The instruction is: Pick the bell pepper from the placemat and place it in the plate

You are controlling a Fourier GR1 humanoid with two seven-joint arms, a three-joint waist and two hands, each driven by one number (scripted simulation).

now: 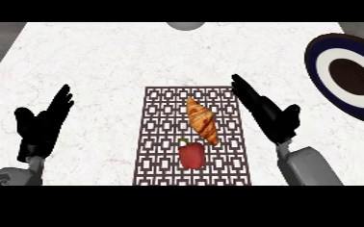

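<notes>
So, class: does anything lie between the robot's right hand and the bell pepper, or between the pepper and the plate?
The croissant lies on the placemat just above the bell pepper, left of the open right hand, partly between them. Between pepper and plate, part of the placemat, the right hand and bare counter show.

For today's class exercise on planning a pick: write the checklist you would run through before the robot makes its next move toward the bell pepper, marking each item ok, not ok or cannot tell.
1. Bell pepper on the placemat: ok.
2. Right robot hand open, holding nothing: ok.
3. Left robot hand open, off the placemat at its left: ok.
4. Croissant apart from the pepper: cannot tell; their ends lie very close.
5. Plate in view at the right edge, nothing on the part that shows: ok.
6. Pepper already grasped: not ok.
</notes>
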